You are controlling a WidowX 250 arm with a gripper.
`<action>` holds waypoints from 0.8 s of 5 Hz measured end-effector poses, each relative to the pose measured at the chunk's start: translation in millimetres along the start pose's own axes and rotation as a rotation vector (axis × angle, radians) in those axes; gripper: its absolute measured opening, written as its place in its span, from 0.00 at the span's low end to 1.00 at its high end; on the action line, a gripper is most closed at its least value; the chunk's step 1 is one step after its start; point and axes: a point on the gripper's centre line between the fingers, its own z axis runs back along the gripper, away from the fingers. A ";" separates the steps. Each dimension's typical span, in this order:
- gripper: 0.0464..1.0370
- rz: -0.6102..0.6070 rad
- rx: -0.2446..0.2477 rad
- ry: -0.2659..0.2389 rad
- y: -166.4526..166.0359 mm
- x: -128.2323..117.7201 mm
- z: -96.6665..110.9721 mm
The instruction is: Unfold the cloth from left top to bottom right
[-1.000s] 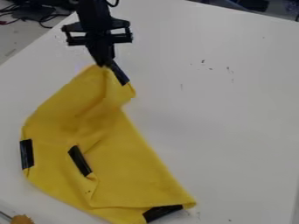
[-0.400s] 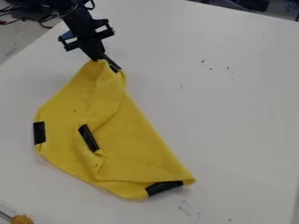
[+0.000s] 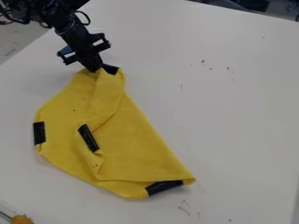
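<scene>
- Yellow, black-taped fabric cloth (image 3: pixel 128 140) lies folded, left on white tabletop (image 3: pixel 222 122).
- My black two-finger gripper (image 3: pixel 97 69) meets it, tabletop's upper left, likely placed there for unfolding.
- Can't tell if gripping.

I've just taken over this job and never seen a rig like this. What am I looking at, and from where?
You're looking through one fixed camera, slanting down at a white table. The black machine at upper left is a robot arm, ending in a two-finger gripper, its "hand". Below it lies a yellow cloth, partly folded over itself, with black patches on it. The gripper meets the cloth's top end; the picture doesn't settle how firmly it holds. A fuzzy orange-brown thing shows at the lower left edge.
</scene>
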 end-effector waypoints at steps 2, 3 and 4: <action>0.40 -0.062 0.118 0.014 -7.7 -0.9 -2.6; 0.69 -0.111 0.230 -0.012 -14.2 -3.2 10.0; 0.94 -0.155 0.306 -0.116 -30.4 -0.4 44.8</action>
